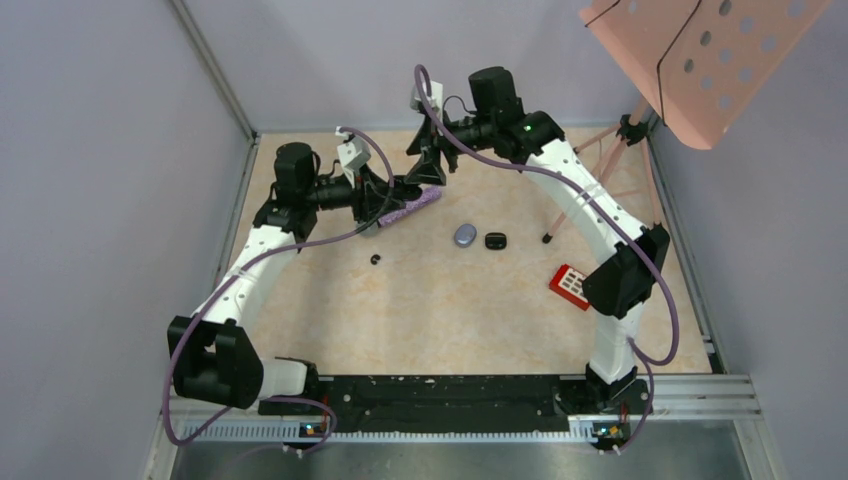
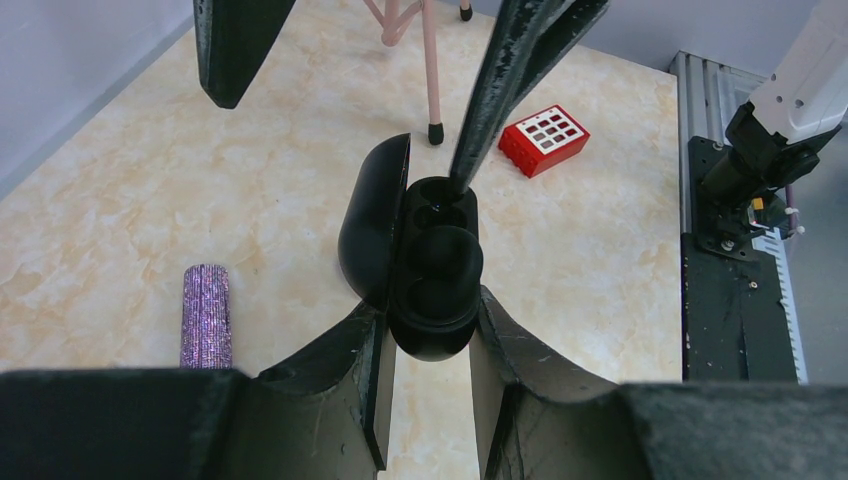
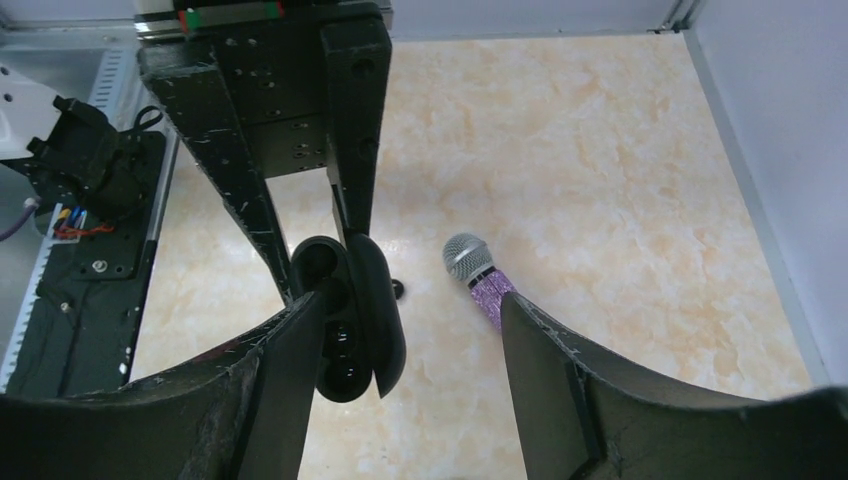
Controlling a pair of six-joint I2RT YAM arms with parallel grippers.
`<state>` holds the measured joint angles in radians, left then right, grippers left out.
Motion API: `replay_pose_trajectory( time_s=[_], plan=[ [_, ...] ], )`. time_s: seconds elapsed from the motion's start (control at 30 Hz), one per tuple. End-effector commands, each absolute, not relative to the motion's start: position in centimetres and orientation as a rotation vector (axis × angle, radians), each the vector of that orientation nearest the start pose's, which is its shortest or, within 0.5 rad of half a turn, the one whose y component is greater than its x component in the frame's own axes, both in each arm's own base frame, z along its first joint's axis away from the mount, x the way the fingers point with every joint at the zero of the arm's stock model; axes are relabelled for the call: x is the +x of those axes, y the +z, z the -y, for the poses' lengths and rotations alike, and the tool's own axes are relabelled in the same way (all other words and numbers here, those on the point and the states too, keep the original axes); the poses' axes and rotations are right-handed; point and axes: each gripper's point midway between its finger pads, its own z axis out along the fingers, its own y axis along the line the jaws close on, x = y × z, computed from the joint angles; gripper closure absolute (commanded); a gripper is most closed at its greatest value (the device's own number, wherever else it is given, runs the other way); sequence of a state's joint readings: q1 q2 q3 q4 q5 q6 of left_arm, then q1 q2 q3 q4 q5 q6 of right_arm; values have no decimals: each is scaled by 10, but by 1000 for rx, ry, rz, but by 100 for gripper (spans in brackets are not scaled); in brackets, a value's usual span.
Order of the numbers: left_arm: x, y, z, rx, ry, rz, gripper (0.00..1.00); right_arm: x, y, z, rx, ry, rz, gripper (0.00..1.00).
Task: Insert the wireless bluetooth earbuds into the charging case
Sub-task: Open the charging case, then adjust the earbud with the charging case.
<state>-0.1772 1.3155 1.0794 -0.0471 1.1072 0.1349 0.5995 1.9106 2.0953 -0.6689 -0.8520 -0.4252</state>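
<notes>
My left gripper (image 2: 430, 312) is shut on an open black charging case (image 2: 432, 270) and holds it above the table, with the lid (image 2: 372, 225) swung out to the left. My right gripper (image 3: 410, 308) is partly open. One of its fingers (image 2: 500, 90) reaches down to the case's upper well. The case also shows in the right wrist view (image 3: 350, 320). I cannot tell whether earbuds sit in its dark wells. One tiny black earbud (image 1: 376, 259) lies loose on the table and shows in the right wrist view (image 3: 399, 290). No lilac-pink earbuds are in view.
A purple glitter microphone (image 1: 418, 204) lies beside the grippers. A closed grey oval case (image 1: 464, 235) and a small black case (image 1: 496, 240) lie mid-table. A red box (image 1: 570, 285) sits at the right. A pink music stand (image 1: 700, 60) has a leg (image 1: 565, 215) on the table.
</notes>
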Motion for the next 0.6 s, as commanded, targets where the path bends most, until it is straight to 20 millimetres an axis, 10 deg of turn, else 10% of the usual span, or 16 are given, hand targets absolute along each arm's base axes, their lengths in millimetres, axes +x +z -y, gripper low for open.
replay_pose_trajectory(
  time_s=[0.0,0.57],
  plan=[
    [309,312,214,1053,-1005,-1411,100,322,375,-382,-1440,1039,-1277,33],
    [307,317,215,1057,-1010,-1394,100,317,353,-394,-1507,1033,-1281,30]
  ],
)
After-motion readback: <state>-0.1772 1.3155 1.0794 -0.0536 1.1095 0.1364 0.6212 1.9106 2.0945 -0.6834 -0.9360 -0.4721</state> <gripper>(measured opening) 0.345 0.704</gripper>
